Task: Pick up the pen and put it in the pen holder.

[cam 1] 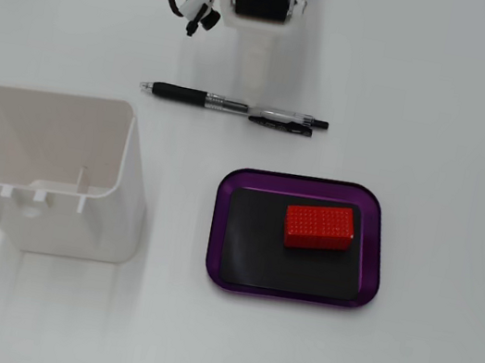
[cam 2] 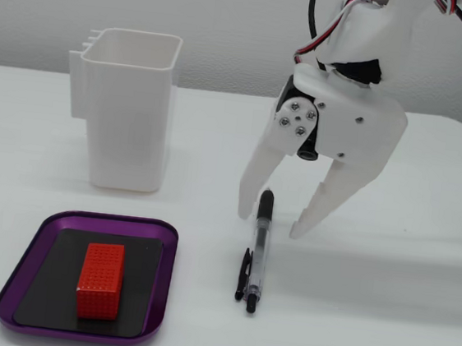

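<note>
Nearest you in the side fixed view, a red block (cam 2: 101, 280) sits in the purple-rimmed tray (cam 2: 93, 225), left of the pen (cam 2: 257, 250); the pen lies flat on the white counter (cam 2: 382, 305), tip pointing away from you. Your pincer (cam 2: 270, 225) hangs wide open and empty, its fingers straddling the pen's clear middle section. Beyond, left of the pen, the pen holder (cam 2: 130, 113) stands upright.
</note>
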Available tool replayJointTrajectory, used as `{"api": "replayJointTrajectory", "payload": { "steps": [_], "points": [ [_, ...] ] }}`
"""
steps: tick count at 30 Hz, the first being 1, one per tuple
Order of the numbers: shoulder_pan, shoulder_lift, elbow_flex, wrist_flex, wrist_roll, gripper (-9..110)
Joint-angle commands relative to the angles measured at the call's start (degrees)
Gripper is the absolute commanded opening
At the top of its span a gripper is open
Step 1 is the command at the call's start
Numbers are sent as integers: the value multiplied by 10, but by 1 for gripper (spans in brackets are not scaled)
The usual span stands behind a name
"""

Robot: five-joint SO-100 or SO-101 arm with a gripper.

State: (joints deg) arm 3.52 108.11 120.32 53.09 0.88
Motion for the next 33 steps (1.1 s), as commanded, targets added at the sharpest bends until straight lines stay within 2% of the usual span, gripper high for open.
{"api": "replayJointTrajectory", "payload": {
  "steps": [1, 33],
  "points": [
    [-2, 2, -17, -18, -4, 14],
    [2, 0, 64, -115, -25, 14]
  ]
}}
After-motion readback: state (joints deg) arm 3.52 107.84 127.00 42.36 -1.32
